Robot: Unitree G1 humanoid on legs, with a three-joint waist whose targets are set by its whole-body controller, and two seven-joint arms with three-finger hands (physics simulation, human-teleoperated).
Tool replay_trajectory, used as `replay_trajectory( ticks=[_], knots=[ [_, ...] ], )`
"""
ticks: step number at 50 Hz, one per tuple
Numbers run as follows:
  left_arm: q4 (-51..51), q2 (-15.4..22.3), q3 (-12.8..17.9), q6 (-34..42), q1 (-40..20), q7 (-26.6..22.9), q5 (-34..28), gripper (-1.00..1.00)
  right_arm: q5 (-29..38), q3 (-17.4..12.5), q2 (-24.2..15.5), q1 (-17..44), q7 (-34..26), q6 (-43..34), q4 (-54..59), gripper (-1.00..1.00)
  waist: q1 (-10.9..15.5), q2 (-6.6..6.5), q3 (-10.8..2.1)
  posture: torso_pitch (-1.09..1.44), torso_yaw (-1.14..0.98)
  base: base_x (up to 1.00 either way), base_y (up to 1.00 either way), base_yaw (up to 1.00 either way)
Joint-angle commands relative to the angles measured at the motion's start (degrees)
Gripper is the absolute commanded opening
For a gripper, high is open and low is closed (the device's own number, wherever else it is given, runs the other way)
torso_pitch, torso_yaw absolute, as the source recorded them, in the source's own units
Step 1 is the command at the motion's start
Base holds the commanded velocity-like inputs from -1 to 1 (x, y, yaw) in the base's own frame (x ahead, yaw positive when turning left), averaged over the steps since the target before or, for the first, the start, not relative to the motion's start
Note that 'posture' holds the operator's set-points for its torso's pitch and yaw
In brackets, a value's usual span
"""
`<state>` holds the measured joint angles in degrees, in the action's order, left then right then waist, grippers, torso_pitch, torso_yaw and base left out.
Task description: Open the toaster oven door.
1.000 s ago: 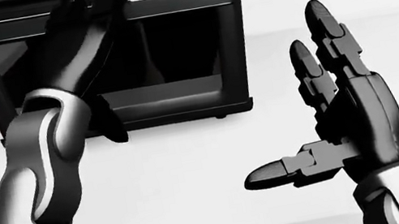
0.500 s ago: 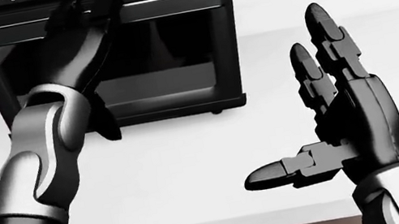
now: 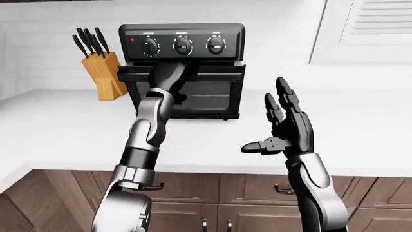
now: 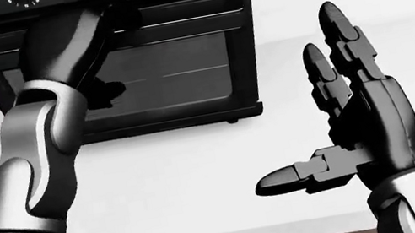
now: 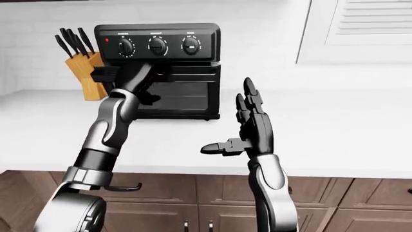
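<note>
The black toaster oven [image 3: 183,46] stands on the white counter [image 3: 64,130], with three knobs along its top. Its door [image 3: 209,94] has a glass pane and a wide black handle bar [image 3: 216,73] along its top edge. The door stands near upright. My left hand [image 3: 164,72] reaches up to the left part of the handle, and its fingers wrap over the bar; it also shows in the head view [image 4: 77,30]. My right hand [image 3: 267,121] is open and empty, fingers pointing up, held over the counter to the right of the oven.
A wooden knife block [image 3: 106,72] with several black-handled knives stands just left of the oven. Brown cabinet doors [image 3: 245,193] run below the counter edge. A white shuttered panel [image 3: 380,24] is at the top right.
The picture has shifted down, so the oven's knobs now show at the top of the head view. My left hand stays on the handle bar, and the door looks less upright. My right hand has not moved.
</note>
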<state>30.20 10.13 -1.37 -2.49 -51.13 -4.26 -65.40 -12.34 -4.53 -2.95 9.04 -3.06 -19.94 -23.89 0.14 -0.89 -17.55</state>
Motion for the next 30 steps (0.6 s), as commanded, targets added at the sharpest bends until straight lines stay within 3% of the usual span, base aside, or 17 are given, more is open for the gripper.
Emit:
replay_trajectory(
  ticks=[1,8,15,30],
  knots=[
    [2.3,0.1,-0.7,0.7,1.6,-4.5,-0.6,-0.08,-0.1,-0.1,-0.2,1.4,0.0,1.5,-1.9,1.0,0.0,0.24,0.75,-0.41,0.0,0.0,0.0,0.0],
    [-1.5,0.0,-0.5,0.9,4.8,-5.3,-0.8,-0.26,-0.4,-0.4,-0.3,1.6,0.1,1.1,-2.2,1.0,0.3,0.28,0.84,-0.41,0.0,0.0,0.0,0.0],
    [-3.5,-0.1,-0.3,1.0,6.7,-5.4,-0.6,-0.26,-0.4,-0.5,-0.4,1.7,0.1,1.1,-2.1,1.0,0.4,0.15,1.1,-0.41,0.0,0.0,0.0,0.0],
    [-27.5,-2.3,0.0,3.7,20.5,-13.5,-1.8,-0.31,-0.8,-0.7,-0.5,1.5,0.1,0.9,-2.5,1.0,-0.8,-0.48,2.05,-0.41,0.0,0.0,0.0,0.0]
  ],
)
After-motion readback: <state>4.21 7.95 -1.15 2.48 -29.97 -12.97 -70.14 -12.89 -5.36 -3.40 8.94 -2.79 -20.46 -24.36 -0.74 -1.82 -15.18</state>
